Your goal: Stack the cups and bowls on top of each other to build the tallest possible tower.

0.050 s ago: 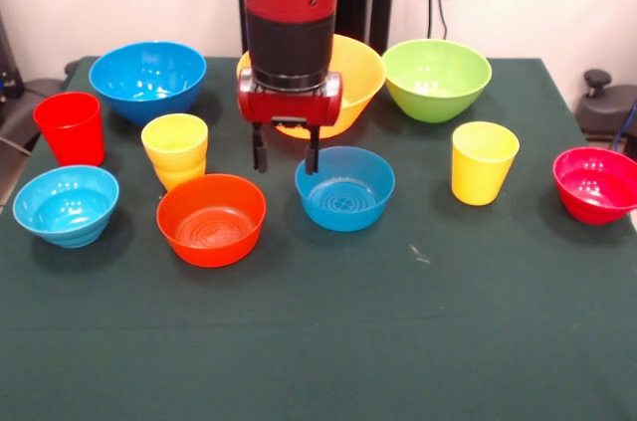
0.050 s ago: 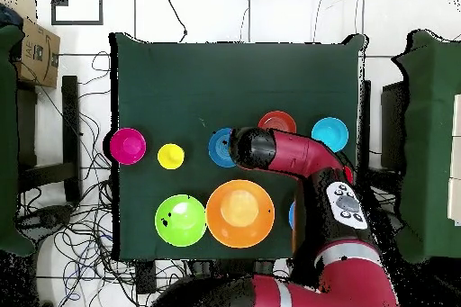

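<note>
The gripper (image 1: 285, 157) hangs open and empty at frame centre, just left of the small blue bowl (image 1: 344, 188).

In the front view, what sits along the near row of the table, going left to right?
Light-blue bowl → orange-red bowl → blue bowl → yellow cup → crimson bowl.

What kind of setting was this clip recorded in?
Most likely a robotics lab. A green cloth-covered table stands on a pale floor strewn with loose cables, a cardboard box sits off to one side, and the robot arm works among plastic bowls and cups.
</note>
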### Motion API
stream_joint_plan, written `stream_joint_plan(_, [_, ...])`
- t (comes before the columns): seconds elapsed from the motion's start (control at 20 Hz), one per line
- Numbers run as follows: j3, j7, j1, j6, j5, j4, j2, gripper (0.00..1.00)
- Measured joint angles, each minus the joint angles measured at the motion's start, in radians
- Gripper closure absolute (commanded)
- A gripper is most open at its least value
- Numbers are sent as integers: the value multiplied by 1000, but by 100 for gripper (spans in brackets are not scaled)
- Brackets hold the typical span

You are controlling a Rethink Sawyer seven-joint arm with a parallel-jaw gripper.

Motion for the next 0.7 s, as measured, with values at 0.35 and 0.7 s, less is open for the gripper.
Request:
stream_joint_plan(0.35, [0, 0, 26, 0, 2, 2, -45, 0])
stream_joint_plan(0.7, [2, 0, 15, 0, 1, 2, -47, 0])
